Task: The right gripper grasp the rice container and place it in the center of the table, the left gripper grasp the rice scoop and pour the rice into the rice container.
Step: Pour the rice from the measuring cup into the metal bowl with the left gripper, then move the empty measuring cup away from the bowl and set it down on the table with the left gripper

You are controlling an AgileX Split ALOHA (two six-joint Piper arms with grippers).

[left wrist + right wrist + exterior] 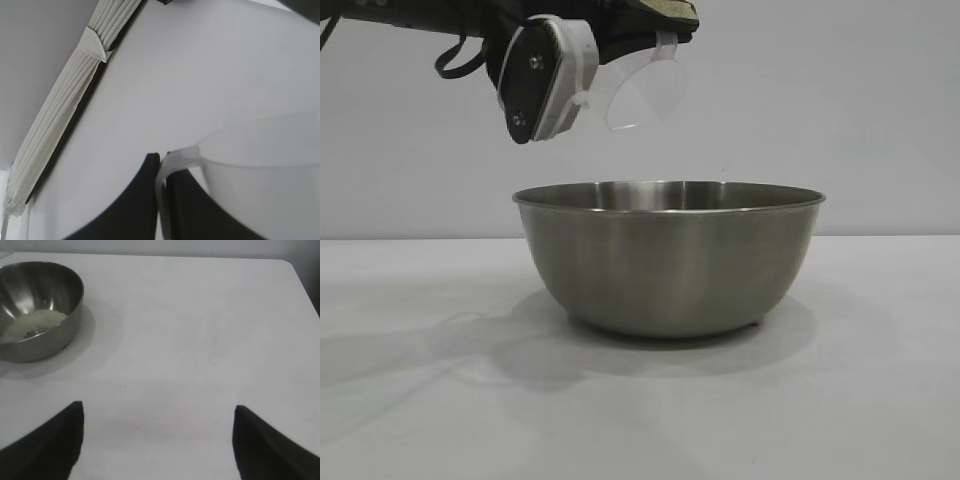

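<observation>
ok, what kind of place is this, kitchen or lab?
Most likely a lab test bench, not a kitchen. A plain white table stands before a bare wall, with a gathered curtain along one edge. The only kitchen items are a steel bowl holding rice and a plastic scoop.

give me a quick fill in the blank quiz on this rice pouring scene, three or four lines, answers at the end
1. The rice lies inside the ____.
2. The left gripper is shut on the rice scoop's ____.
3. The rice container stands on the white ____.
4. The right gripper, away from the container, has its jaws ____.

Missing words: rice container; handle; table; open
</observation>
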